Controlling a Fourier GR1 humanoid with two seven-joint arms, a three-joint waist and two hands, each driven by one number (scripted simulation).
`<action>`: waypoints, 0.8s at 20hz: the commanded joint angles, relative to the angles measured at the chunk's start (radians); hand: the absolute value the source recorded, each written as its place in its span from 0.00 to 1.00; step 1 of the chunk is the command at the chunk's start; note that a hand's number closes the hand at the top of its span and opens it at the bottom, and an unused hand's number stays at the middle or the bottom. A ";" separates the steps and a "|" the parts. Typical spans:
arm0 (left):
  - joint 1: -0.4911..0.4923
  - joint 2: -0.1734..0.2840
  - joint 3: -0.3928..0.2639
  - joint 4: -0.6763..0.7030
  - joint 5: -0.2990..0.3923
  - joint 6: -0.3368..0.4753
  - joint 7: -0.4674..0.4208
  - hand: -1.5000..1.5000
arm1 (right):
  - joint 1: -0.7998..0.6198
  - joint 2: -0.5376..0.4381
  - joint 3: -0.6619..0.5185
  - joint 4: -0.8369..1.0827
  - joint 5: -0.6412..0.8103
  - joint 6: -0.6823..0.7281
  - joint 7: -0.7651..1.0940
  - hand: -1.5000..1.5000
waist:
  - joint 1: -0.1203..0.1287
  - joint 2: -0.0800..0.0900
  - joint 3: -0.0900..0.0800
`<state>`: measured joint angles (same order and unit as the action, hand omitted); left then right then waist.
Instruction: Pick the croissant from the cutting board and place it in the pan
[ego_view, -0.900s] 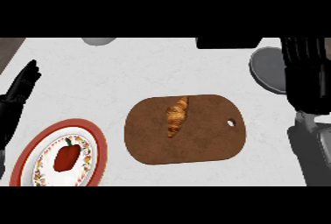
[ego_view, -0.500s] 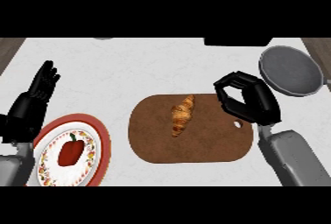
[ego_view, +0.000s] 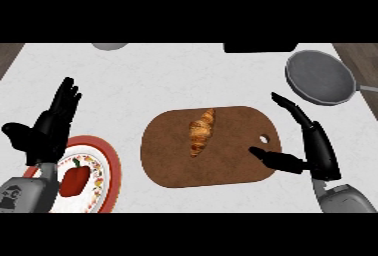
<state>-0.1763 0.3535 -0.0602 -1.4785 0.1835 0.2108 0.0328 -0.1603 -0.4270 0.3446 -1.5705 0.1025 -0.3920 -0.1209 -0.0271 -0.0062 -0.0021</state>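
No readable text, labels, brands or numbers anywhere, the red-rimmed round plate (ego_view: 103, 155) bears only a coloured pattern, no letters

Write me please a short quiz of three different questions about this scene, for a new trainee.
1. True or false: the croissant already lies in the pan.
2. Which hand is beside the cutting board's hole? A) left hand B) right hand
3. What red thing lies on the plate?

Key:
1. False; it lies on the cutting board.
2. B; it is open, thumb over the board's edge.
3. It looks like a red pepper.
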 joint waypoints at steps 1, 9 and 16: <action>-0.041 -0.010 0.012 0.019 -0.003 0.012 0.030 0.50 | 0.041 -0.154 0.026 -0.214 0.088 0.056 0.204 0.00 | -0.003 -0.002 -0.001; -0.018 0.006 0.021 -0.032 0.011 -0.018 0.050 0.50 | -0.210 -0.332 -0.011 -0.421 0.045 0.368 0.738 0.00 | 0.028 0.001 -0.001; -0.099 -0.054 -0.008 0.074 -0.052 -0.011 0.009 0.50 | -0.535 -0.176 0.060 -0.291 0.128 0.494 0.943 0.00 | 0.040 0.008 0.001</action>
<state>-0.2379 0.3231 -0.0543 -1.4438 0.1614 0.1953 0.0505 -0.5354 -0.6703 0.3742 -1.9157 0.1976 0.0319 0.7115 0.0062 -0.0011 -0.0022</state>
